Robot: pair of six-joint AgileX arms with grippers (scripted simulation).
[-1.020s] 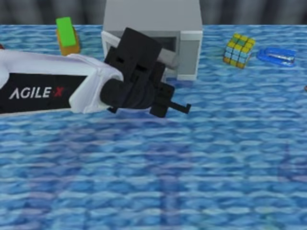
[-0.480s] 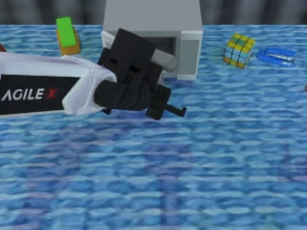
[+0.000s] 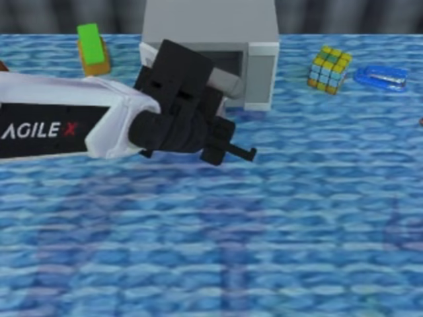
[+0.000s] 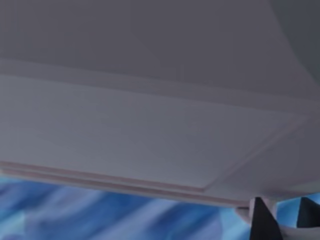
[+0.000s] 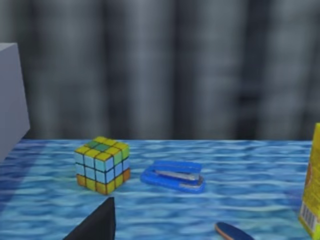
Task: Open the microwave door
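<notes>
The light-grey microwave [image 3: 208,20] stands at the back of the table, left of centre. Its door [image 3: 225,80] is swung partly out from the front, and its flat panel [image 4: 125,130] fills most of the left wrist view. My left gripper [image 3: 231,146] is in front of the microwave at the door's free end. Its two black fingertips [image 4: 262,220] stand on either side of a pale handle piece below the door's edge. My right gripper [image 5: 100,222] is outside the top view and shows only as a black tip in the right wrist view.
A coloured puzzle cube [image 3: 328,69] and a blue stapler [image 3: 381,77] lie right of the microwave. A green-topped orange block [image 3: 92,47] sits at the back left. A yellow box [image 5: 312,185] and a dark blue oval object [image 5: 232,231] lie near the right gripper.
My left arm drew back a little to the left, and the door's free end came slightly farther out with it. In the last half second nothing has moved.
</notes>
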